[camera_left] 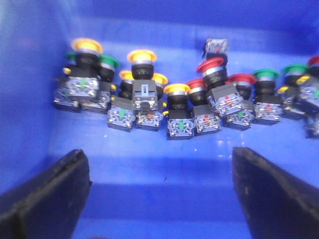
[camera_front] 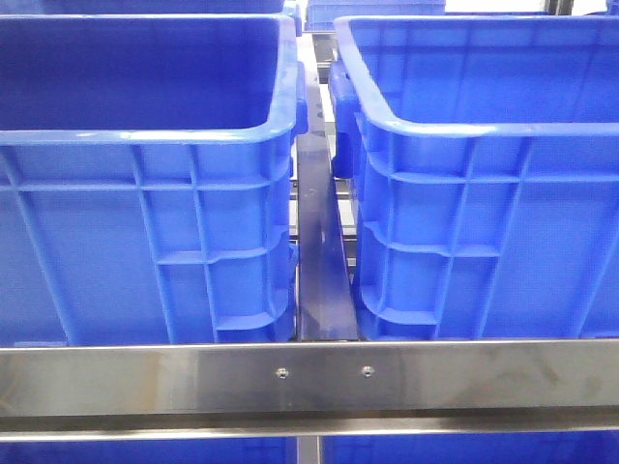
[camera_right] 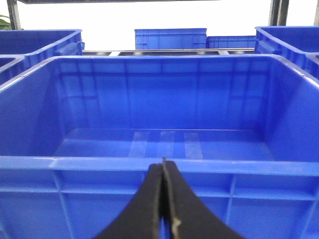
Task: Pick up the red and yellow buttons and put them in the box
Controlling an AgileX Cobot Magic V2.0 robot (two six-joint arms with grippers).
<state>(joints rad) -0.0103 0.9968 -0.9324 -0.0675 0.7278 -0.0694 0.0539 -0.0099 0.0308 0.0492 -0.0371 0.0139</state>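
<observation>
In the left wrist view several push buttons lie in a row on the floor of a blue bin. Yellow buttons (camera_left: 141,56) are on one side, red buttons (camera_left: 209,65) in the middle, green ones (camera_left: 265,74) among them. My left gripper (camera_left: 160,162) hangs open above the bare bin floor, short of the buttons, holding nothing. My right gripper (camera_right: 163,167) is shut with nothing between its fingers, just outside the near rim of an empty blue box (camera_right: 164,164). In the front view neither gripper shows.
Two big blue bins (camera_front: 145,135) (camera_front: 484,130) stand side by side behind a steel rail (camera_front: 309,377), a narrow metal gap (camera_front: 319,242) between them. More blue bins (camera_right: 170,38) stand behind the empty box.
</observation>
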